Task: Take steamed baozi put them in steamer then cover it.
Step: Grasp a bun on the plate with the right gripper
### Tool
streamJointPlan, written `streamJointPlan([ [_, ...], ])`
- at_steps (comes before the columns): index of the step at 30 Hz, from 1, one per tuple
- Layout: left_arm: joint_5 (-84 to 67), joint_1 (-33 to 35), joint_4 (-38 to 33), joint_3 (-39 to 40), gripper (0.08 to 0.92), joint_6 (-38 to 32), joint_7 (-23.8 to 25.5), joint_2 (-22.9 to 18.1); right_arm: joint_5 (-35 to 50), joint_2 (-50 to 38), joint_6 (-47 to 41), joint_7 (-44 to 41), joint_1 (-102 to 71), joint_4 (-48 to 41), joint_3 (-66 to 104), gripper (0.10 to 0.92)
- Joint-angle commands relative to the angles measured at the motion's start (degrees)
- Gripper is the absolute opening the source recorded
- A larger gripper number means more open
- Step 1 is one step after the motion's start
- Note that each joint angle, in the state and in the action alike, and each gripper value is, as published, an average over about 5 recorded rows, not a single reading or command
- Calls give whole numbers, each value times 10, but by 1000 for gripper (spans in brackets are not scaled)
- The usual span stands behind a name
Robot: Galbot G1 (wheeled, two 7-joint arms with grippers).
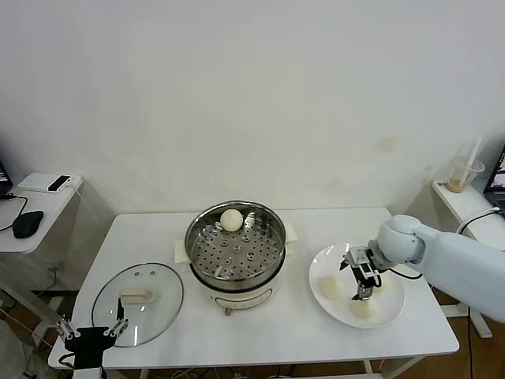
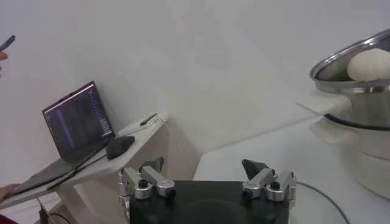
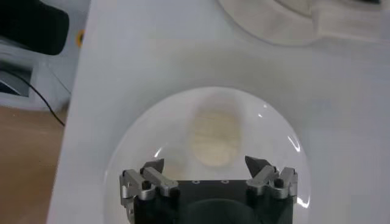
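The steamer [image 1: 234, 254] stands mid-table with one baozi [image 1: 231, 219] on its perforated tray; both also show in the left wrist view, steamer [image 2: 361, 97] and baozi [image 2: 369, 64]. Two more baozi [image 1: 330, 286] [image 1: 362, 309] lie on the white plate [image 1: 394, 309]; any other is hidden by the arm. My right gripper [image 1: 364, 289] hovers open over the plate, above a baozi [image 3: 213, 137] that lies just ahead of its open jaws [image 3: 205, 164]. The cover [image 1: 138, 304] lies flat at the front left. My left gripper [image 1: 91, 324] is open and empty [image 2: 204, 165] at the front left edge.
A side table on the left holds a mouse [image 1: 28, 223] and a phone [image 1: 59, 183]; a laptop [image 2: 77, 122] shows there too. A plastic cup [image 1: 465, 174] stands on a shelf at the right. The table's front edge is close to my left gripper.
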Motion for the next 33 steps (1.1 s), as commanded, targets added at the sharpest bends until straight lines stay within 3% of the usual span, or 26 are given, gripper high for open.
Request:
streamJointPlan([
  [1, 1, 0, 7, -4, 823, 0, 1, 1, -33, 64, 6, 12, -51, -79, 33, 823],
  [11, 0, 0, 11, -15, 823, 0, 1, 0, -37, 107, -3, 18, -56, -107, 32, 807],
  [23, 1, -1, 11, -13, 823, 0, 0, -3, -47, 106, -16, 13, -59, -108, 35, 621],
  [33, 1, -1, 7, -12, 823, 0, 0, -2, -26, 65, -9, -34, -5, -75, 43, 586],
])
